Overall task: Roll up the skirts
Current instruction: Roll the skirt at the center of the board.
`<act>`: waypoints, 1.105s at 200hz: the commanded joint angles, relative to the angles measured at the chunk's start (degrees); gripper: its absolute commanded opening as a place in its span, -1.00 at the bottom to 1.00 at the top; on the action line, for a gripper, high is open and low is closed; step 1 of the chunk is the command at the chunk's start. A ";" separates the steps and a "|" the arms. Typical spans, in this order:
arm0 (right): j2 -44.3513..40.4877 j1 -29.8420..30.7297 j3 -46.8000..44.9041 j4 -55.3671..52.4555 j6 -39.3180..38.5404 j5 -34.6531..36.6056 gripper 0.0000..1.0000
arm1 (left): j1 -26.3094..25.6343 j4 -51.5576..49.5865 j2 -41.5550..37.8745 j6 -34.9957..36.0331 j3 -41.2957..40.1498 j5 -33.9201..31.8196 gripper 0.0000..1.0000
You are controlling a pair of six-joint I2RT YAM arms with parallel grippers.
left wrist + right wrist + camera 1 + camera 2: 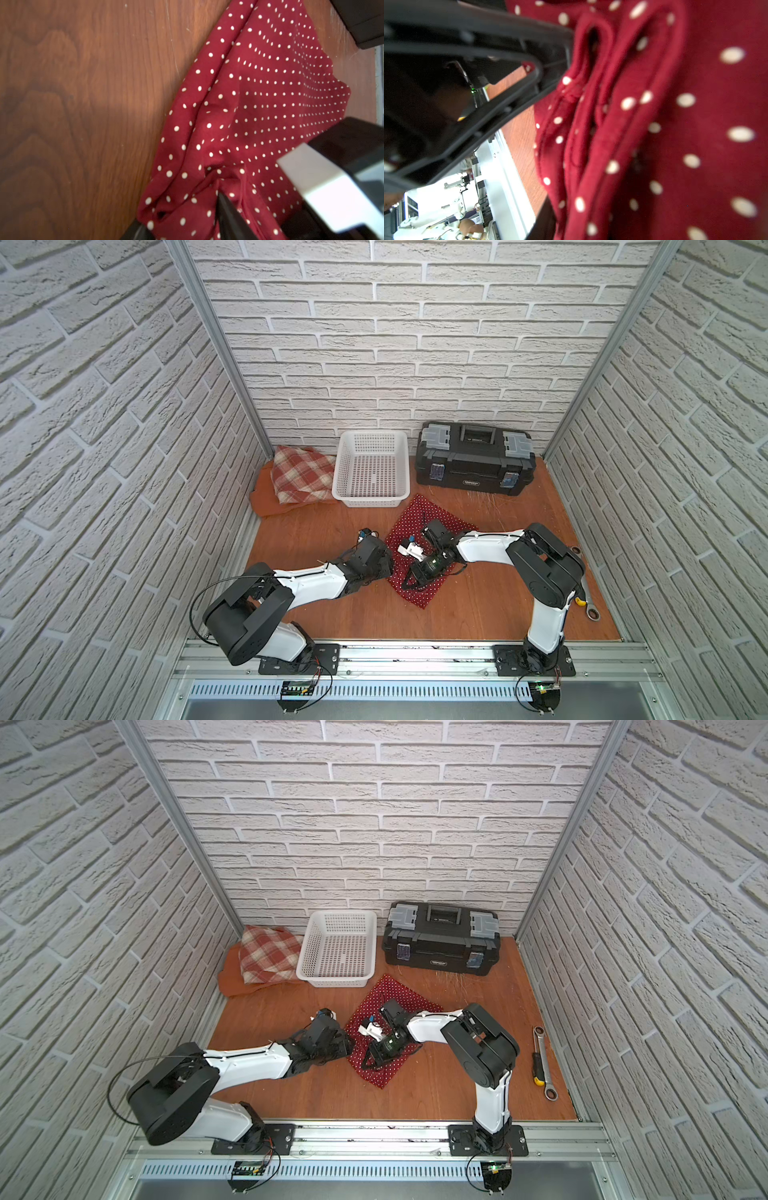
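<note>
The polka-dot skirt (419, 510) lies mid-frame on the surface (332, 614); soft, light and slippy, it is best pinched at its bunched edge. The left tool (178, 212) straddles that edge, grip uncertain; the right tool is slightly open.

The polka-dot skirt (409, 522) is dark red with white dots, the plaid skirt (301, 475) red-and-cream, the plain skirt (264, 499) rust-orange.

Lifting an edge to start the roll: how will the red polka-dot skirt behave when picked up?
Likely floppy: the polka-dot skirt bunches into soft folds at its edge, so it should sag, not hold shape. Probably light, since the layers look thin. It may slide on the smooth wooden table when pushed.
</note>
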 commanded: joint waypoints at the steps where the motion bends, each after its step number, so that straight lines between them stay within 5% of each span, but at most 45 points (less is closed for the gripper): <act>1: -2.27 -0.29 -1.76 -2.45 0.66 5.21 -0.42 | 0.40 0.12 1.29 2.09 -0.31 -0.32 -0.33; 27: -6.07 -0.20 -2.86 -4.85 1.13 10.06 -0.30 | 0.36 0.89 2.03 2.51 -0.07 -0.51 -1.00; 69: -13.54 1.26 -3.63 -11.60 0.40 24.52 -0.13 | -0.29 0.02 0.74 2.95 0.30 -1.04 -1.00; 132: -20.01 6.49 -2.12 -15.23 0.01 35.83 -0.13 | -1.80 -2.65 -0.31 1.64 2.01 -1.30 -1.00; 163: -30.06 17.07 -2.72 -18.62 -0.79 54.86 -0.07 | -1.80 -4.12 -2.39 0.16 1.89 -1.77 -1.00; 221: -29.80 36.09 -7.46 -13.62 -2.00 70.92 0.05 | -1.80 -6.15 -3.38 -0.82 2.21 -0.72 -1.00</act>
